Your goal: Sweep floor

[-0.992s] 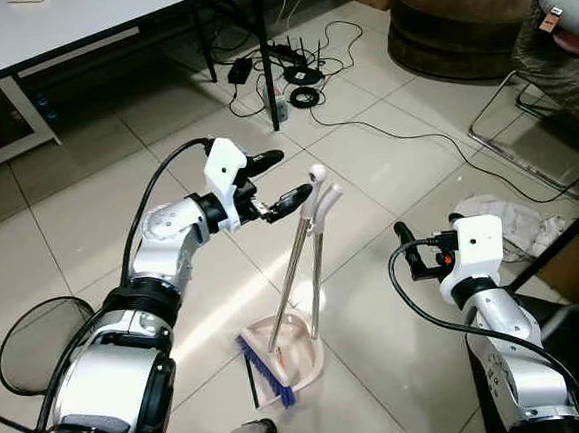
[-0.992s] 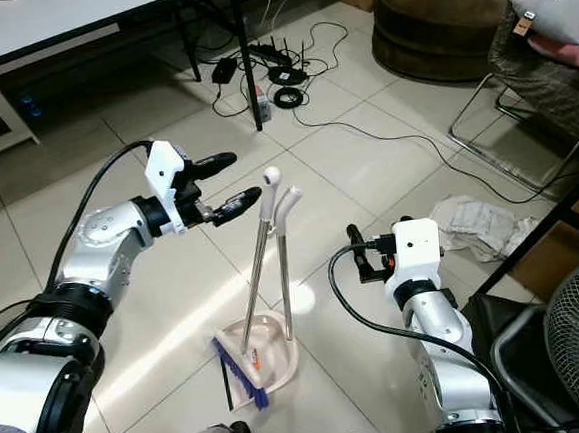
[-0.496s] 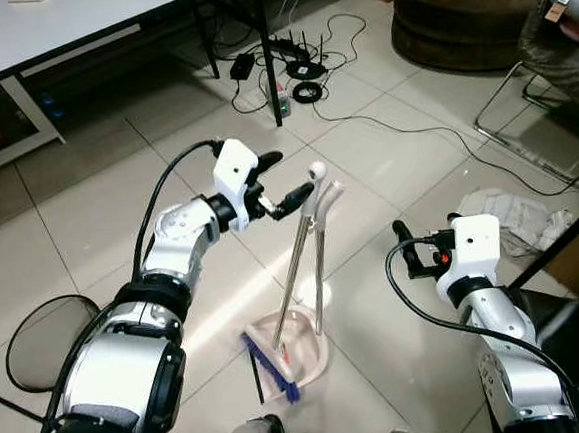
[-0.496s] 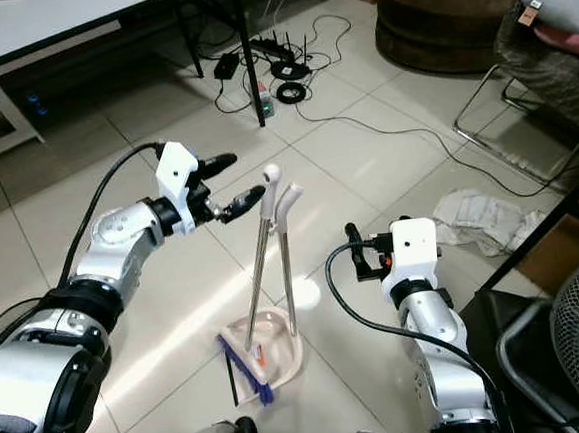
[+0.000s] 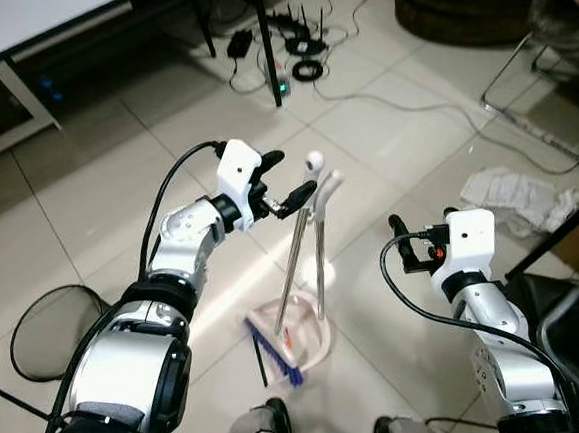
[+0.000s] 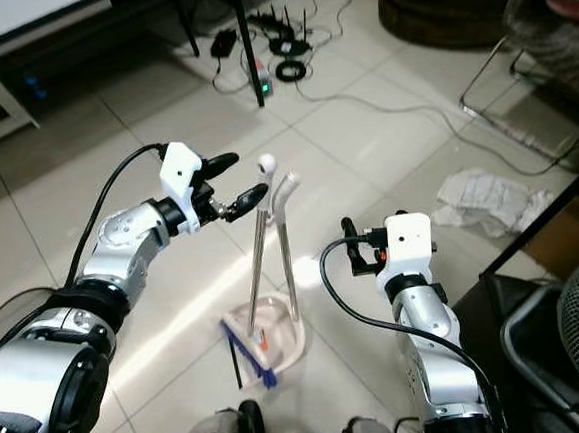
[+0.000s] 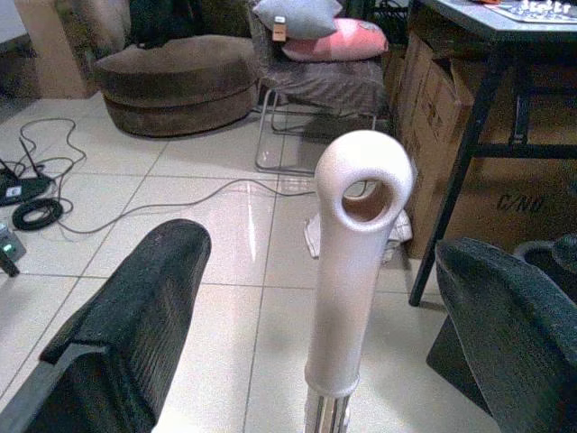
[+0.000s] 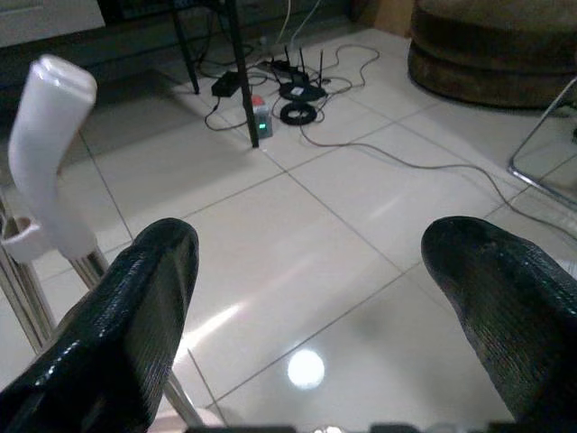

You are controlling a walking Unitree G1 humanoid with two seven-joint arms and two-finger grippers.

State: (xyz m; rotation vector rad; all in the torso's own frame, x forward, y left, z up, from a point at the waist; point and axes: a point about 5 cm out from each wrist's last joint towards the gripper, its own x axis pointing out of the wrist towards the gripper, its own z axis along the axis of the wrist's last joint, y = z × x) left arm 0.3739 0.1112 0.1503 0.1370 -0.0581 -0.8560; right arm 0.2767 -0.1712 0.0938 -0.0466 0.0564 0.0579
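Head and wrist views of a broom-and-dustpan set on a tiled floor [image 5: 86, 182]. The broom [image 5: 295, 256] stood leaning, its blue bristle head resting in the pale pink dustpan [image 5: 309, 335] near the robot's feet, its metal shaft rising to a white handle end with a hanging hole [image 7: 361, 194]. The dustpan's own upright handle [image 5: 322, 244] stood just beside the broom shaft, on its right, and ended in a white curved grip [image 8: 45, 153].

The left gripper [image 5: 285, 180] was extended forward at the height of the broom's handle top, its jaws spread wide. In the left wrist view the white handle end stood between the two black fingers [image 7: 126, 316], apart from both; nothing was held. In the head views the nearer fingertip lay just beside the handle top; contact could not be confirmed.

The right gripper [image 5: 400, 240] was held to the right of both handles, near them but apart, jaws likewise wide and holding nothing; the right wrist view showed open floor between its fingers [image 8: 135, 307], with the dustpan grip off to one side.

Far on the floor lay a tangle of black cables [image 5: 302, 60] beside a dark table leg [image 5: 268, 48]. Crumpled white cloth [image 5: 524, 198] lay at the right.
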